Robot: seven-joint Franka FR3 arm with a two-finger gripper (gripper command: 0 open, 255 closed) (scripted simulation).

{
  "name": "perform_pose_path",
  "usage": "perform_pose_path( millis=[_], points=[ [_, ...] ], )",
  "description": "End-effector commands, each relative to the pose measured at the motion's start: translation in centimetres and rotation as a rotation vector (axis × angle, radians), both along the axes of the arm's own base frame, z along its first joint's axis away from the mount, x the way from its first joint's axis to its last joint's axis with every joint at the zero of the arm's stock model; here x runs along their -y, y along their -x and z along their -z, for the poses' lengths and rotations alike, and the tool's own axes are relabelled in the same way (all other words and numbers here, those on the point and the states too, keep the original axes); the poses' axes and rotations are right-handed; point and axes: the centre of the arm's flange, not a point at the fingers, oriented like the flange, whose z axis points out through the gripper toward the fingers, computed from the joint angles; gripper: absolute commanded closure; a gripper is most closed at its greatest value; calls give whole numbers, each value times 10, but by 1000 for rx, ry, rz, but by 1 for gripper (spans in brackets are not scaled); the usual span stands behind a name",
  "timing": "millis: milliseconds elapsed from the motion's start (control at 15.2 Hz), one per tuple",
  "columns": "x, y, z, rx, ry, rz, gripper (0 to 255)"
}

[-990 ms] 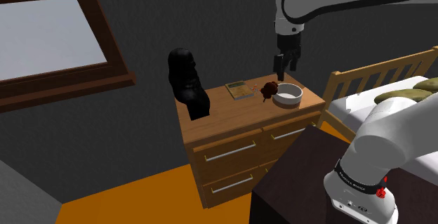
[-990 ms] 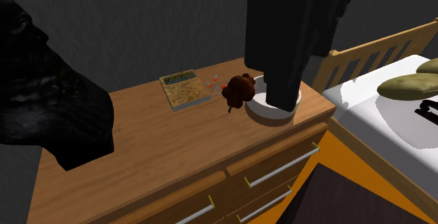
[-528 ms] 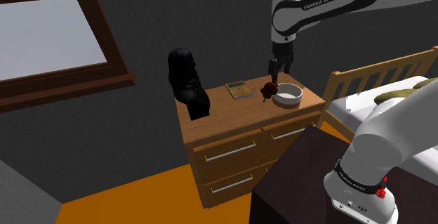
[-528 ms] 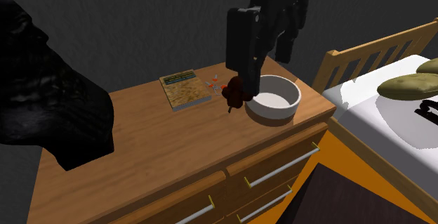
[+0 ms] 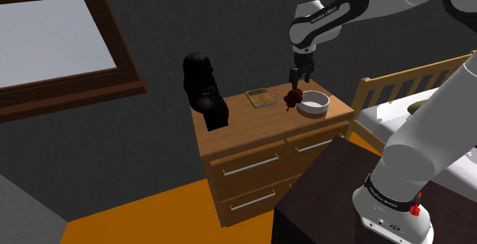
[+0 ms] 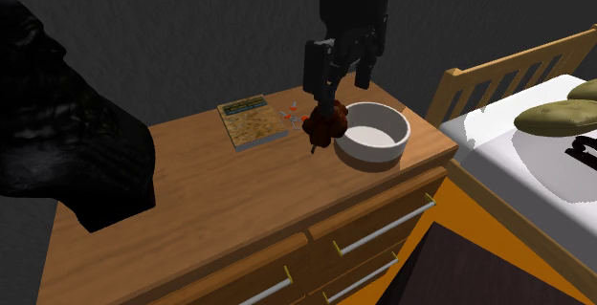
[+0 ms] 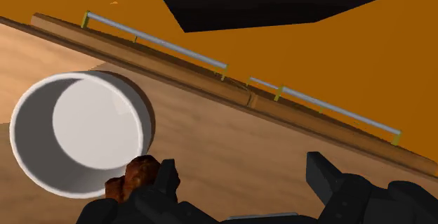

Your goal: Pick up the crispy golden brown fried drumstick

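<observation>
Approach step: the jaws hang open just above the drumstick (image 6: 327, 124), which lies on the counter (image 6: 210, 207) at the white bowl's (image 6: 383, 150) 9 o'clock in the second exterior view. Next, I judge: centre over it, since it sits beside one finger, then lower and close.

The white arm (image 5: 336, 13) slopes down from high above to a bent wrist, below which the black pincer (image 6: 342, 88) hangs pointing straight down, its two fingers (image 7: 324, 177) spread apart.
</observation>
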Motion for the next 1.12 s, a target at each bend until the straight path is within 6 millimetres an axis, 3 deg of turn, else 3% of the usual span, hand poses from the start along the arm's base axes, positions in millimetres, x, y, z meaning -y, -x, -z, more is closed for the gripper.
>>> perform_pose_path(
  millis=[0, 792, 1056],
  points=[
    [16, -13, 15, 8, -3, 9, 0],
    [123, -90, 102, 49, -29, 64, 0],
    [123, -91, 118, 49, -29, 64, 0]
  ],
)
